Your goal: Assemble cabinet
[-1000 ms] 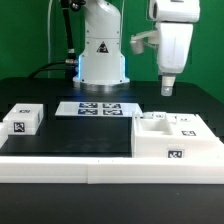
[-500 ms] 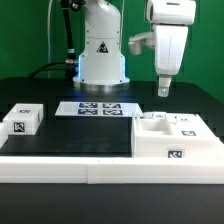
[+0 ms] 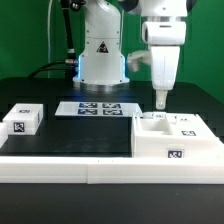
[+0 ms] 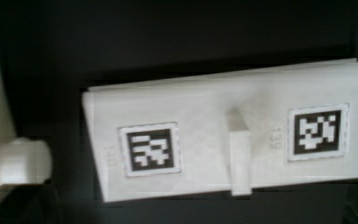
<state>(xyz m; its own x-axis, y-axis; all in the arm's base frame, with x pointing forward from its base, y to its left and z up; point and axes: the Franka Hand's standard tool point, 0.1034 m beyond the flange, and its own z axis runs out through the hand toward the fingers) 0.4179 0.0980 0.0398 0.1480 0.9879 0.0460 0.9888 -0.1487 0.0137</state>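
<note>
Hovering gripper just above the cabinet case.
From the exterior view's left: a small tagged block is lying on the table, the marker board is sitting mid-table, and the case is standing rightmost under the fingers; they are parted.

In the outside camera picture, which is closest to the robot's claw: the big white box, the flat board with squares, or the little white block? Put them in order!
1. The cabinet case, on the exterior view's right; the gripper hangs just above it.
2. The marker board, lying flat in the middle.
3. The small white block, far over on the exterior view's left.
</note>
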